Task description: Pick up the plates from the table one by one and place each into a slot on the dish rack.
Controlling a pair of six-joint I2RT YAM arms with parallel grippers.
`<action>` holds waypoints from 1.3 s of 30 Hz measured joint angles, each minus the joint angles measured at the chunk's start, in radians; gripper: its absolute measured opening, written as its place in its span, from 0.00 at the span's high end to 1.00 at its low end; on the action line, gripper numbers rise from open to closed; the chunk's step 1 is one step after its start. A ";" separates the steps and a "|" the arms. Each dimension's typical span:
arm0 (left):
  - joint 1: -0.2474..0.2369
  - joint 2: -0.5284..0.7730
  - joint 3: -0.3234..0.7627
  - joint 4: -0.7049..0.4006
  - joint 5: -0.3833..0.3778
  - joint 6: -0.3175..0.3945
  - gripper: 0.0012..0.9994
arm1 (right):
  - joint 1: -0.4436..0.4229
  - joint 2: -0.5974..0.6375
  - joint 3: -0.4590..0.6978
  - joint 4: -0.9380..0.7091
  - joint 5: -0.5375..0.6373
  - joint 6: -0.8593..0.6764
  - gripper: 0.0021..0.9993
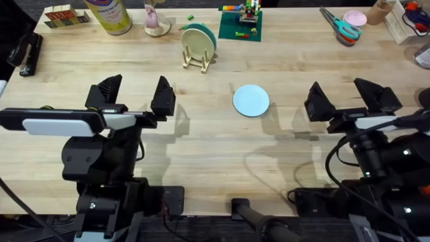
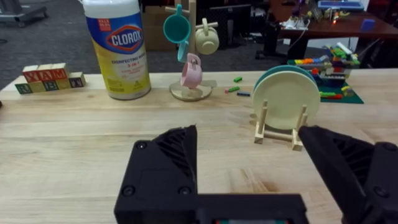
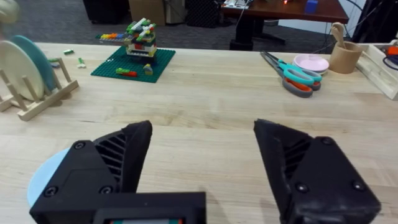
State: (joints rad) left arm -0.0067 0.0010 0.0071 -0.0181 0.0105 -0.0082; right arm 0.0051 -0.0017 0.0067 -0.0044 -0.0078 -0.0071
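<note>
At the left of the table (image 1: 80, 74), the left gripper (image 1: 132, 98) is held low over bare wood with its jaws spread wide and nothing between them, a posture that is judged to be one of rest or readiness rather than of carrying. Beyond it, toward the far edge, a Clorox canister (image 2: 117, 48) and a small mug tree (image 2: 191, 53) hung with cups are seen, well apart from the work. Farther right and still on the far side stands the dish rack (image 1: 198, 62), and two plates are already held upright in its slots: the cream plate (image 1: 197, 40) in front and the teal plate (image 1: 209, 35) just behind it, each kept on edge by the pegs so that it cannot roll or fall flat. The rack is thus partly filled, and at least one slot appears to be left, though this cannot be told for certain. Just to its right lies the green baseplate (image 1: 240, 27) with toy bricks, which takes no part. Near the middle of the table the pale blue plate (image 1: 251, 100) is laid flat on the wood, apart from everything, and is judged to be the last one to be picked up. To its right the right gripper (image 1: 342, 98) is held low, jaws likewise wide and empty, with the blue plate just beside its left finger, so this arm is judged the better placed for the grasp. At the far right, scissors (image 1: 341, 27) and a pink dish (image 1: 355, 18) are left untouched.
</note>
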 joint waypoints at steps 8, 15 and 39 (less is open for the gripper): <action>0.000 0.000 0.000 0.000 0.000 0.000 0.01 | 0.000 0.000 0.000 -0.002 0.000 0.000 0.00; 0.000 0.000 0.000 0.045 0.000 0.000 0.01 | 0.000 0.000 0.000 0.036 0.001 -0.001 0.00; 0.000 0.421 0.702 -0.455 0.000 -0.011 0.01 | 0.000 0.324 0.613 -0.261 0.023 -0.016 0.01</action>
State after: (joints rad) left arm -0.0067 0.4219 0.7091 -0.4730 0.0101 -0.0196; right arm 0.0051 0.3219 0.6194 -0.2657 0.0151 -0.0227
